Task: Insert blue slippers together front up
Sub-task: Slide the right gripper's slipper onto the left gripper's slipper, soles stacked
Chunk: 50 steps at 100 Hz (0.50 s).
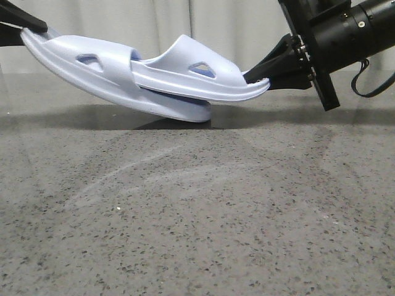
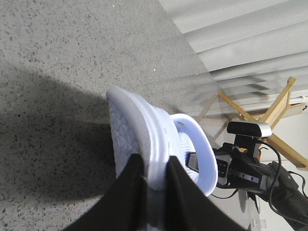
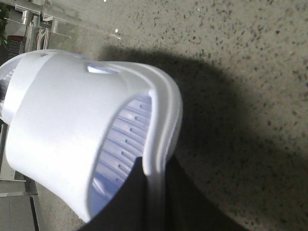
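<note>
Above the speckled grey table, near its far edge, the two blue slippers are held in the air, nested into one another. In the front view, the left slipper slopes down from the upper left, its low end resting on or just above the tabletop near the middle. The right slipper is pushed through the left slipper's strap, its own strap with a triangular cut-out raised and its outer end pointing to the right.

The left gripper is seen at the upper left edge, its black fingers pinching the rim of the left slipper's raised end; in the left wrist view the jaws are pressed onto the sole edge from both sides, the patterned underside being turned toward the table. The right gripper is clamped on the outer end of the right slipper; in the right wrist view its dark fingers are closed on the rim beside the ribbed footbed. A dark shadow is cast on the table beneath the pair.
</note>
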### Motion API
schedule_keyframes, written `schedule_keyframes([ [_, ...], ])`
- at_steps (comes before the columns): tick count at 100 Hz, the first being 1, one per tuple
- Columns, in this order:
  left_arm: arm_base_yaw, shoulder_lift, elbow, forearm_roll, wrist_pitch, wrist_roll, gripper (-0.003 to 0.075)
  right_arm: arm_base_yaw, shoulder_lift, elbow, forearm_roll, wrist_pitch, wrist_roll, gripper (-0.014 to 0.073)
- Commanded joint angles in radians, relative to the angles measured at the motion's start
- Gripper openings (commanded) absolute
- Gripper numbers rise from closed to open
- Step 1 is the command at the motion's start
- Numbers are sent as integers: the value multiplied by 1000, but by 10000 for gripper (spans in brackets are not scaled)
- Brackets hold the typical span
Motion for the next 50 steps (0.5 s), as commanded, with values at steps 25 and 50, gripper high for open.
schedule_keyframes([
  [25, 41, -34, -25, -73, 188, 2, 15, -38, -48, -35, 68, 250, -17, 155],
  [50, 97, -34, -25, -71, 188, 2, 15, -118, -65, -35, 65, 250, -10, 237],
])
